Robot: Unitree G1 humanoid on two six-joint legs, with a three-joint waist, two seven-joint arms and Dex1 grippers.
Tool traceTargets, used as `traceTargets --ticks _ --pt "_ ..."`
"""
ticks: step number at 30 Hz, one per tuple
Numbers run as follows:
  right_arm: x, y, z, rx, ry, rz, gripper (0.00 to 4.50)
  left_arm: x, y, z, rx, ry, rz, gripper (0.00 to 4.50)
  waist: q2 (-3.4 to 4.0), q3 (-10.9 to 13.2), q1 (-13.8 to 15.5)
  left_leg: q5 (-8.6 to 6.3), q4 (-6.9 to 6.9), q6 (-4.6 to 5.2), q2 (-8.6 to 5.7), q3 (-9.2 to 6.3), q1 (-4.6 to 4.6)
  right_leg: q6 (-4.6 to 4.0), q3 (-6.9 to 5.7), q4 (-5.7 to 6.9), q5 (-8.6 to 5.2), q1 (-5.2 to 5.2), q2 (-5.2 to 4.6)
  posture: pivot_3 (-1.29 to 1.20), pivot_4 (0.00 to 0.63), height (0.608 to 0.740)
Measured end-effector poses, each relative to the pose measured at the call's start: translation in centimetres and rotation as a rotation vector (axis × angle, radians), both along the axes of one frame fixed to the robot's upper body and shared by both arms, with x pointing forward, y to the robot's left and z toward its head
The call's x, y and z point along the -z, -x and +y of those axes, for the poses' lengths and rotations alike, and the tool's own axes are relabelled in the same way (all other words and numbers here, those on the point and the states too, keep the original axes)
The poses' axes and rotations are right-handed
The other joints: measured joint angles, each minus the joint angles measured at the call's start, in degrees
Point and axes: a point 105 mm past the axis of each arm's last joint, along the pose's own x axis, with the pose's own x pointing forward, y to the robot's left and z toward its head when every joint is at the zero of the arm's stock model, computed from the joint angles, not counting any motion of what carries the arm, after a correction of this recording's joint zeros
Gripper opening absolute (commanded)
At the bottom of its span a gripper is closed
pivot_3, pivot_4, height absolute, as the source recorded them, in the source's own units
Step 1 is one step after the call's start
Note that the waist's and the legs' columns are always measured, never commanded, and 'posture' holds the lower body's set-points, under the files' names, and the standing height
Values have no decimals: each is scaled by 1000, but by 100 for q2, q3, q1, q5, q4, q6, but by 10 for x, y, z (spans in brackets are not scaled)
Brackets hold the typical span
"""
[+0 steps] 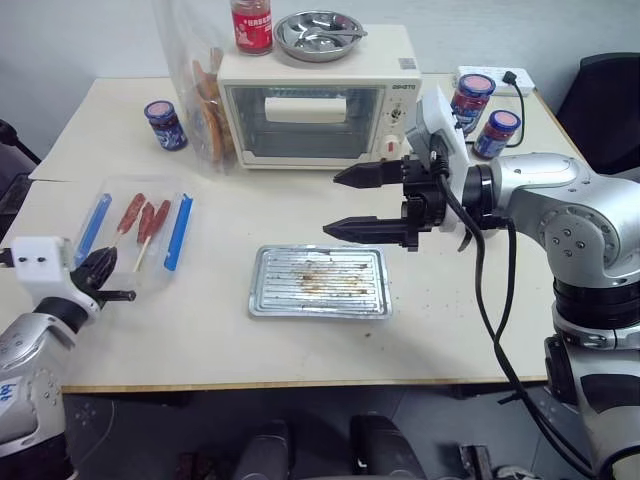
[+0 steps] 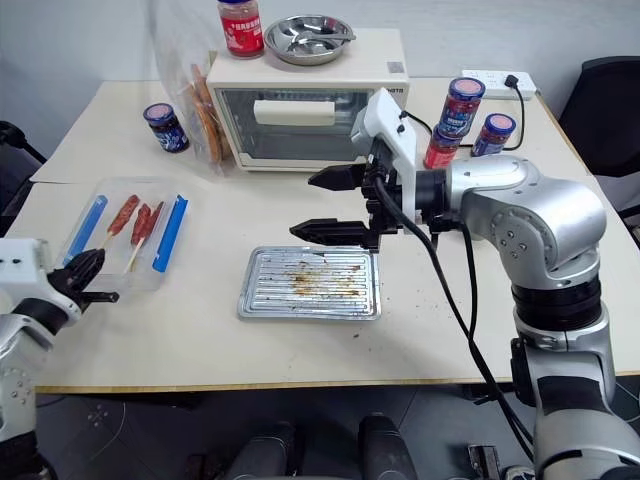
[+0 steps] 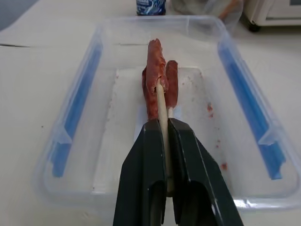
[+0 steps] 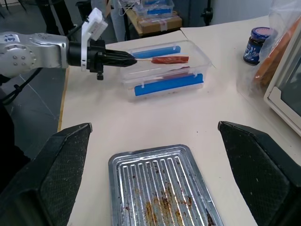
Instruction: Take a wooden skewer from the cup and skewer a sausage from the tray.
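Writing — none legible; left fingers (image 3: pixel 167 155) clamp skewer (image 3: pixel 162 117), right fingers (image 1: pixel 345 203) apart.

Lab test kitchen (toaster oven (image 1: pixel 312 98), power strip (image 1: pixel 497 77))

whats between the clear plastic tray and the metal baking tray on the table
Nothing: bare tabletop between the clear plastic tray and the metal baking tray, seen in both eye views and the right wrist view.

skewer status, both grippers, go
Left gripper shut on skewer, sausage on it, held over clear tray. Right gripper open, empty, above baking tray. Nothing in the way.
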Motion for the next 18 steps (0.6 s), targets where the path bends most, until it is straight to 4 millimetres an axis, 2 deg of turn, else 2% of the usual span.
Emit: traceTargets --ticks 1,5,8,9,12,14,17,18 --pt "0 0 0 5 -2 -1 4500 1 -5 3 -5 2 1 561 0 0 -4 0 -1 0 0 0 0 0 0 1 0 0 -1 0 150 740" --pt "4 0 -1 18 -4 3 4500 -10 -14 2 32 -8 -32 1452 -3 -1 -48 0 -7 0 1 0 0 0 0 1 0 -3 -1 0 150 740" --pt "8 0 -2 23 -1 12 4500 -15 -9 3 55 -38 -28 2032 -3 -1 -73 0 -13 -1 3 4 0 0 1 2 0 -7 0 0 150 740" --pt "11 0 -5 30 8 16 4500 -16 -1 3 72 -49 -25 2248 -4 -1 -81 -1 -17 -2 4 4 -1 0 1 5 0 -7 0 0 150 740" --pt "17 -1 -18 60 46 31 4500 -20 23 7 99 -58 -10 2248 -5 0 -58 -3 -15 1 4 4 -6 0 1 -2 0 -9 -2 0 150 740" --pt "20 0 -34 83 76 41 4500 -26 47 9 133 -63 5 2248 -10 2 -34 -7 -13 5 4 4 -8 -1 1 -18 0 -7 -5 0 150 740" --pt "26 1 -65 135 144 43 4500 -32 94 17 178 -68 59 2248 -9 4 -27 -16 -14 16 3 7 3 -3 2 -35 -1 12 -9 0 150 740" --pt "26 1 -70 145 149 35 4500 -34 102 19 178 -68 64 2248 -8 4 -24 -16 -13 16 4 7 6 -3 2 -37 -1 17 -9 0 150 740"
